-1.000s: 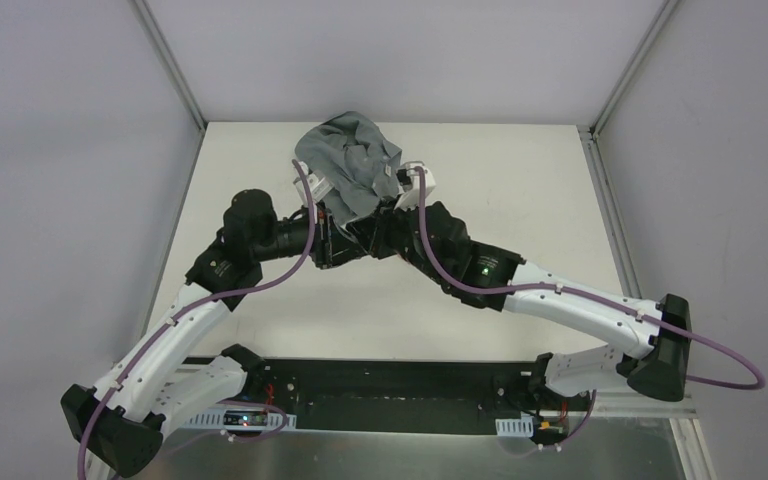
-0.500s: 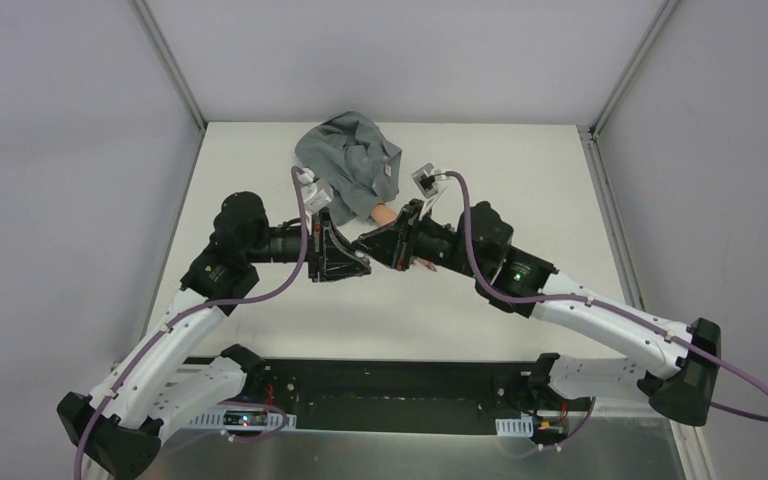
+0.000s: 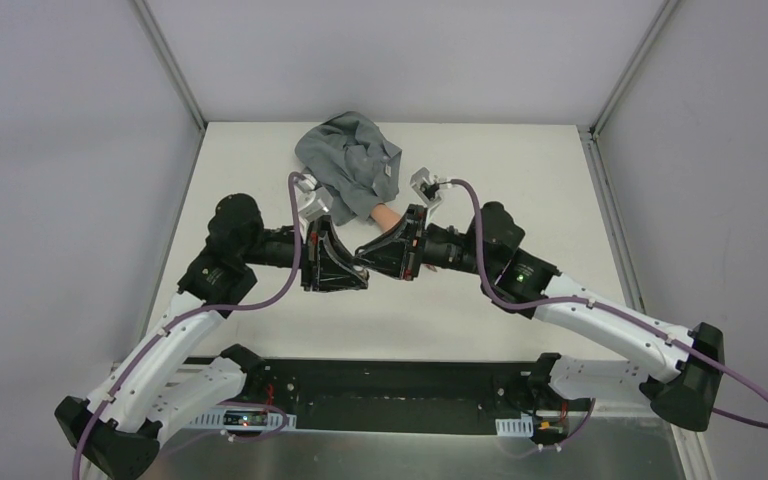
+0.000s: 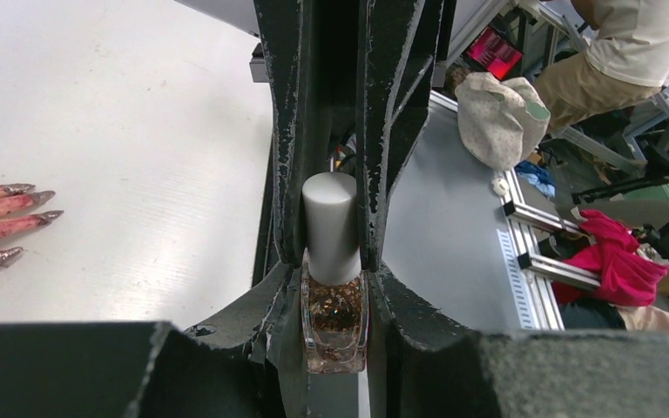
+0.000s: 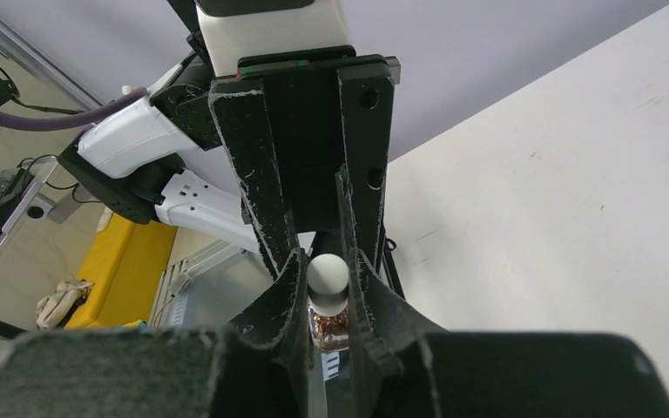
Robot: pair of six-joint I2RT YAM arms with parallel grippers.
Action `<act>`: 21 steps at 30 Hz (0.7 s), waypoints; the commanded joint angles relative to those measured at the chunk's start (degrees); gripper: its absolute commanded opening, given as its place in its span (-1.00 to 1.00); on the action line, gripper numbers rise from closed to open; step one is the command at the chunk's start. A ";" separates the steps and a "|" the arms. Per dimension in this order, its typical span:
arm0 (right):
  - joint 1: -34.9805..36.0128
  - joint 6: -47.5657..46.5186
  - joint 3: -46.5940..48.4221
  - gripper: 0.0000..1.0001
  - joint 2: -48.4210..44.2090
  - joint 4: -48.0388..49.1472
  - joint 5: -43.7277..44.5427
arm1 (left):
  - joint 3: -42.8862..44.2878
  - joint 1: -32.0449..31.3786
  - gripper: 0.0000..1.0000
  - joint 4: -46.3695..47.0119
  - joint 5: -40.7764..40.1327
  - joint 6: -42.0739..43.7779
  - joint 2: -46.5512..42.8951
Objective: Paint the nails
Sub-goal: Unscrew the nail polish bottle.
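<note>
We see both arms meeting over the middle of the white table [image 3: 520,180], their tips together just in front of the fake hand [image 3: 385,213]. The left end effector [image 4: 335,300] is clamped on the glass body of a small polish bottle [image 4: 335,324] filled with reddish-gold glitter. The right end effector [image 5: 325,272], coming in from the opposite side, is closed tight on the bottle's white cap [image 4: 331,225], which sits on the bottle.

From the left wrist we find the nails [image 4: 9,218] at the left edge of the view. They are long and pointed, streaked with dark red and glitter, and they lie flat on the table with their tips pointing towards the bottle but apart from it. From above they are hidden beneath the end effectors. There only a bit of peach skin shows, emerging from the rumpled grey sleeve [image 3: 345,160] that lies towards the far edge of the table.
</note>
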 commanded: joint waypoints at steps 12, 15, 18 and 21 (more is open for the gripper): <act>-0.74 -0.16 -1.65 -1.00 -4.11 3.52 2.78 | 1.49 0.09 0.31 4.10 -2.41 -0.92 -1.67; -0.68 -0.16 -1.40 -1.00 -3.91 3.47 2.55 | 1.38 0.20 0.18 4.10 -3.51 -1.37 -1.24; -0.64 -0.16 -1.14 -1.00 -3.50 3.46 2.39 | 1.33 0.20 0.06 4.10 -3.91 -1.63 -0.56; -0.63 -0.16 -0.98 -1.00 -3.19 3.47 2.71 | 1.29 0.21 -0.05 4.10 -3.72 -1.67 -0.06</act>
